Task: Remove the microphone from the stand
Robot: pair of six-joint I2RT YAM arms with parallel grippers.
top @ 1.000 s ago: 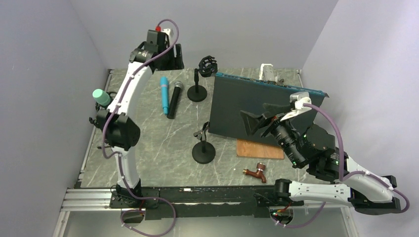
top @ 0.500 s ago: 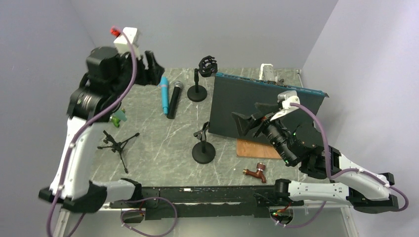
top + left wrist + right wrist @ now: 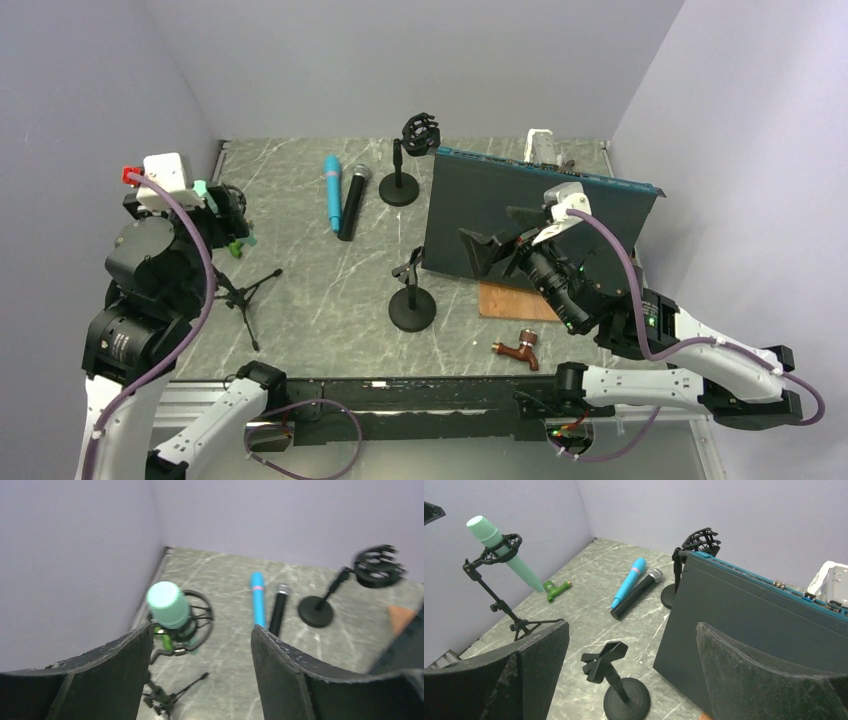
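Near the left wall, on the table (image 3: 225, 575), the green microphone (image 3: 169, 605) sits tilted in the tripod stand (image 3: 161, 699). Left gripper (image 3: 200, 645) points level at it, wide open, empty: approach step. Next, likely: move forward, close on its head, draw it out along the tilt. Right gripper (image 3: 631, 627) spread wide, empty.

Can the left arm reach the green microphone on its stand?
Probably yes. The left gripper is open and is held level in front of the green microphone, whose top pokes up out of the shock mount, with nothing between them.
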